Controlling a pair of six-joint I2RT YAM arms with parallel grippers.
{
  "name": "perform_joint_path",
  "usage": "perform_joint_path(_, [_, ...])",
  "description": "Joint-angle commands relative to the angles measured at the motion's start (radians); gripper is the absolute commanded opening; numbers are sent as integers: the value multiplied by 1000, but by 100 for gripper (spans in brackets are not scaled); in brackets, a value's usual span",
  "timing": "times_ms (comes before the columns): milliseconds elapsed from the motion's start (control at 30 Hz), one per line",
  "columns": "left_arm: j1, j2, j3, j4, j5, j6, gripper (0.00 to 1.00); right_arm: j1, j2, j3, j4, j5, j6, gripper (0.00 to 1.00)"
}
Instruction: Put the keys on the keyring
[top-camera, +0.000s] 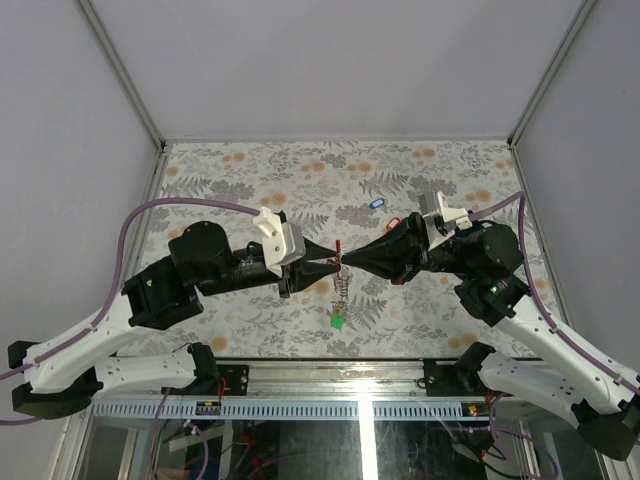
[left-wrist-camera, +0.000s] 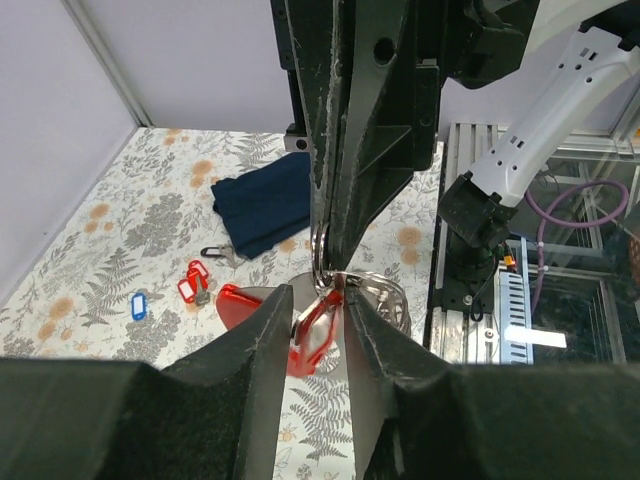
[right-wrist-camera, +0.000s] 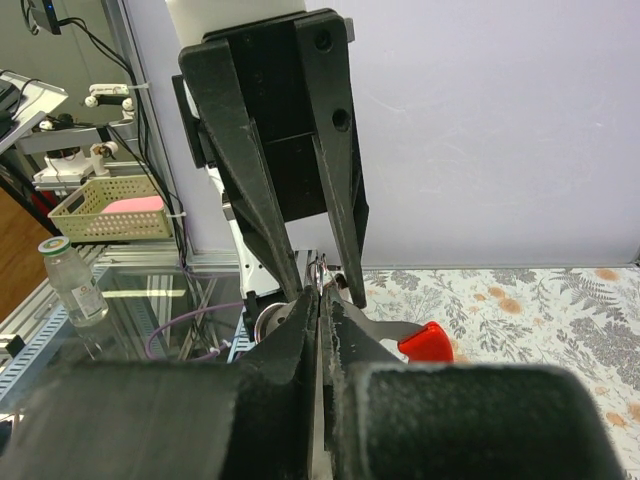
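Top view, left to right. The left gripper (top-camera: 332, 262) reaches in from the left and is held above the middle of the floral bench (top-camera: 230, 180). In the left wrist view its fingers (left-wrist-camera: 262, 340) stand narrowly apart, closing on a red-tagged key (left-wrist-camera: 314, 326) that sits between them. Tip to tip against it, the right gripper (top-camera: 349, 262) comes in from the right. Its fingers (right-wrist-camera: 300, 335) are pressed together on the silvery keyring (left-wrist-camera: 366, 286), which hangs just below the point where the two grippers meet, clear of the bench.

The loose keys lie on the bench. A green-tagged key (top-camera: 338, 321) hangs in the air, almost directly under the grippers. A blue-tagged key (top-camera: 376, 204) lies farther back. The red-tagged keys (top-camera: 393, 222) lie just to its right, beside the right gripper. In the left wrist view a folded navy cloth (left-wrist-camera: 265, 205) lies beyond these red-tagged keys.
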Motion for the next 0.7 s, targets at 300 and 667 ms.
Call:
perform_joint_path(300, [-8,-3,17,54,16,17,6,0,-19,6,80,33,1,0])
perform_joint_path(667, [-8,-10,5,46,-6,24,3,-1,-30,-11,179,78,64,0])
